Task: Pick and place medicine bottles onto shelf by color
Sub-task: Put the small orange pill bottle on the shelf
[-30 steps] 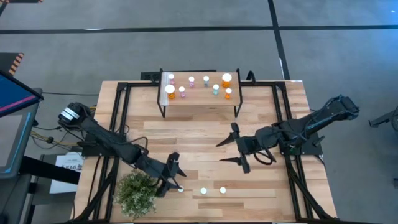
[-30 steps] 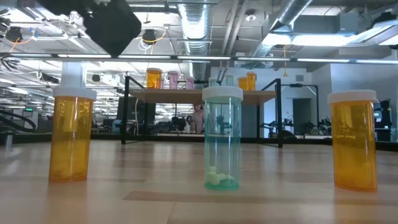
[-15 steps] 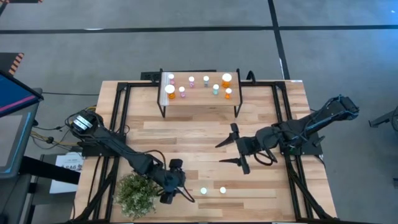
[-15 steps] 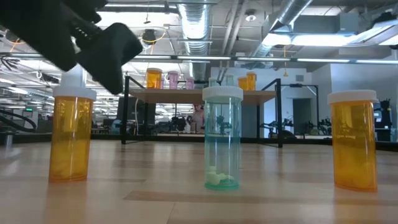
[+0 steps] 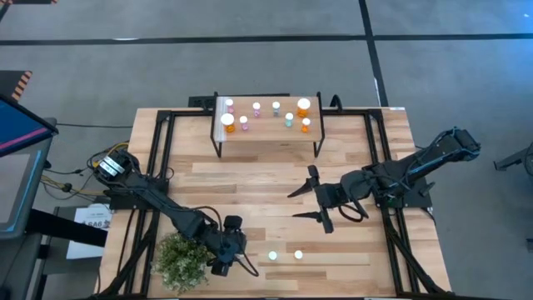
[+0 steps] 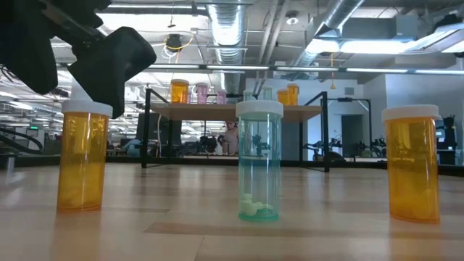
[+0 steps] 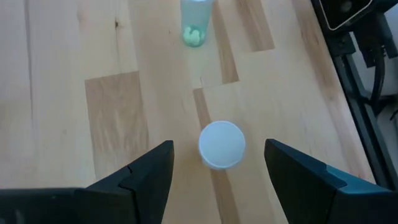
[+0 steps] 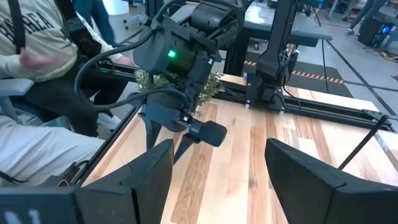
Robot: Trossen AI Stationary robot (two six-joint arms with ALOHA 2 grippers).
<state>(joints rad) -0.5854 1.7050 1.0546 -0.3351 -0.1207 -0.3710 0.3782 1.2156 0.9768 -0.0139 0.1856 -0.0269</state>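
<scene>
Three medicine bottles stand upright on their bases near the table's near edge: an orange one (image 6: 83,158), a teal one (image 6: 259,161) and another orange one (image 6: 413,163). My left gripper (image 7: 219,145) is open above the first orange bottle, pointing down. Its fingers stand either side of that bottle's white cap (image 7: 222,144) without touching it. In the high view the left gripper (image 5: 233,255) hides that bottle, with the teal bottle (image 5: 272,256) beside it. My right gripper (image 5: 310,200) waits open over mid-table. The shelf (image 5: 268,132) at the far side carries several bottles.
A green potted plant (image 5: 181,260) stands at the near edge, close against the left arm. Black frame rails (image 5: 158,167) run along both table sides. A seated person (image 8: 37,93) shows beyond the table in the right wrist view. Bare wood (image 5: 258,179) lies between shelf and bottles.
My left gripper has moved toward the near edge and come down over the orange bottle beside the plant. Its fingers now straddle the space above the cap and cover the bottle from above. The bottles and my right arm have stayed put.
</scene>
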